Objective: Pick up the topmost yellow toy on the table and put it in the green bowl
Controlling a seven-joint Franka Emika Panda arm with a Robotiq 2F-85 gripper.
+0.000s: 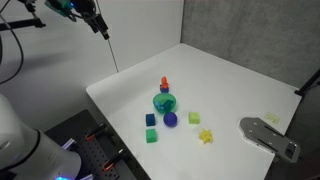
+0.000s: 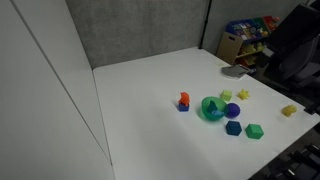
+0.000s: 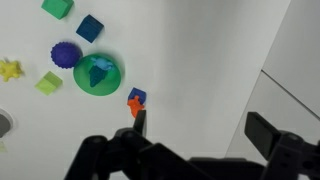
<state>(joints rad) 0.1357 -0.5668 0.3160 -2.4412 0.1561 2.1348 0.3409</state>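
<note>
The yellow star-like toy (image 1: 206, 136) lies on the white table near the front edge, next to a pale yellow-green cube (image 1: 194, 117). It also shows in the other exterior view (image 2: 243, 94) and at the left edge of the wrist view (image 3: 10, 70). The teal-green bowl (image 1: 165, 102) (image 2: 212, 108) (image 3: 97, 75) stands mid-table with a blue-green piece inside. My gripper (image 1: 99, 28) hangs high above the table, well away from both. In the wrist view its jaws (image 3: 200, 130) are open and empty.
Around the bowl are an orange-on-blue toy (image 3: 135, 100), a purple spiky ball (image 3: 66, 55), a blue cube (image 3: 90, 28) and a green cube (image 3: 57, 8). A second yellow piece (image 1: 272, 120) lies by a grey object (image 1: 268, 135) at the table edge.
</note>
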